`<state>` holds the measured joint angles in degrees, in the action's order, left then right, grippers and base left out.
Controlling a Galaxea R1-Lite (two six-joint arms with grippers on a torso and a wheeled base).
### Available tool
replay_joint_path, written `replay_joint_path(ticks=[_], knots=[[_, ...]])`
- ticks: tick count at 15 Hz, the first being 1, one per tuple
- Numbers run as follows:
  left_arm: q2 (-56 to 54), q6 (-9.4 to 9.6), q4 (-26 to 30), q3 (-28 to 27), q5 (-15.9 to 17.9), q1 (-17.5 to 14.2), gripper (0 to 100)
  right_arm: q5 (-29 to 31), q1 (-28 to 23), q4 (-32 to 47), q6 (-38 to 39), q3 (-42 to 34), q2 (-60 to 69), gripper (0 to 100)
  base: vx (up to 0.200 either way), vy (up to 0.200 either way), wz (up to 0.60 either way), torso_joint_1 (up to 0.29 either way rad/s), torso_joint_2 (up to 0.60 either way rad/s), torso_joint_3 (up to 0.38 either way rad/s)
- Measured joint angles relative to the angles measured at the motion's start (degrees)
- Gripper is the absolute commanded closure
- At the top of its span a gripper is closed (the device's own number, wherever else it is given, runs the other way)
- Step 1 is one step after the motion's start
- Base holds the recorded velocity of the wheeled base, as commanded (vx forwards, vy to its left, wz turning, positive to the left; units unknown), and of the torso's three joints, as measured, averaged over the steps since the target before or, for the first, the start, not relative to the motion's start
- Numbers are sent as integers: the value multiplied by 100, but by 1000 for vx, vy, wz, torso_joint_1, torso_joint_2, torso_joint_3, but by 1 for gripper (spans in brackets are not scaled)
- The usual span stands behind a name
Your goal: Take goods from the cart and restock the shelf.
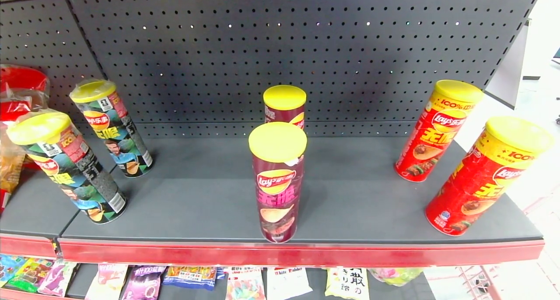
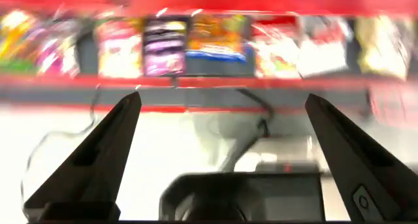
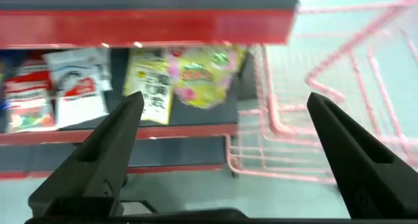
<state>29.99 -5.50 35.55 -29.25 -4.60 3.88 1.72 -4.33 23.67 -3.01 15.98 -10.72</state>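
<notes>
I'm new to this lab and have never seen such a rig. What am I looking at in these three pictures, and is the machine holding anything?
It is a two-armed robot on wheels, restocking a shop shelf. The large picture comes from a camera on its head, looking down at the shelf. Six cans stand there: two patterned cans on the left, two maroon cans in the middle, two red cans on the right. The other two pictures come from cameras on its wrists. Each shows a pair of dark fingers: the left gripper and the right gripper, both open and empty. Beyond them are snack bags on a lower shelf, and a pink cart.
</notes>
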Motion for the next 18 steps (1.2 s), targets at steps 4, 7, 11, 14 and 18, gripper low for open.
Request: replay_joint_path(ticks=[4,7,11,14,18], knots=[[-1687,104,216,397,184,-184,0,-585,-477,207,-155,-116,396,0,0,0,0,0,0,0],[-2280,216,-1371,1057,583,-13,0,-1532,-492,-384,-552,-300,471,0,0,0,0,0,0,0],[-2472,257,-2699,2227,-165,22,0,-1474,-464,-994,-594,-717,501,0,0,0,0,0,0,0],[-2567,244,-2764,2387,-512,-319,0,-1239,-464,-1112,-585,-824,505,0,0,0,0,0,0,0],[-2911,-51,-2781,2421,-154,-390,0,-1170,-346,-2233,-358,-1290,408,0,0,0,0,0,0,0]])
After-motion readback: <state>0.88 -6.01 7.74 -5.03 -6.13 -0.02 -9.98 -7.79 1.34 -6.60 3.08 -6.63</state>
